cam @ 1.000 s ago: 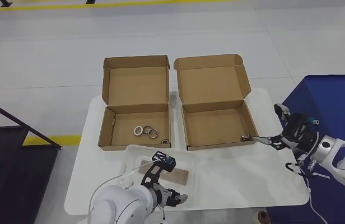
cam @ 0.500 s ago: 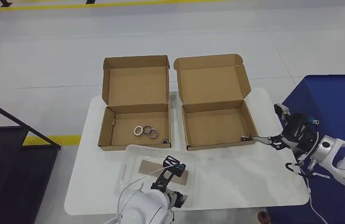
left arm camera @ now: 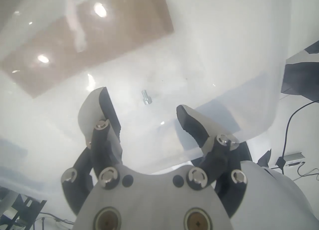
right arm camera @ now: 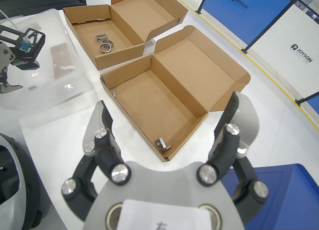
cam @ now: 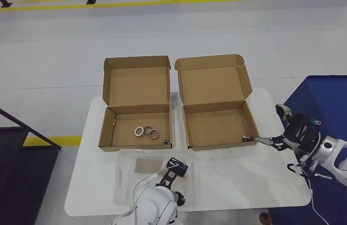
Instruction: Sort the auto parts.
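A small silver bolt (left arm camera: 146,97) lies on the floor of a clear plastic tray (cam: 128,160) at the table's front. My left gripper (left arm camera: 142,105) hangs open just above it, one finger on each side of it. The same bolt (right arm camera: 32,87) lies beside the left gripper (right arm camera: 11,76) in the right wrist view. The left cardboard box (cam: 109,132) holds metal rings (cam: 145,131). The right cardboard box (cam: 218,147) holds one small metal part (right arm camera: 163,145) in its front right corner. My right gripper (right arm camera: 167,100) stands open, empty, outside that corner.
A brown label (left arm camera: 87,31) lies under the tray. Both box lids (cam: 213,81) stand up at the back. A blue cabinet (cam: 325,107) stands at the table's right side. Bare white table (cam: 247,174) lies in front of the right box.
My left arm has shifted a little from the tray's middle toward its right part. The right arm has kept still.
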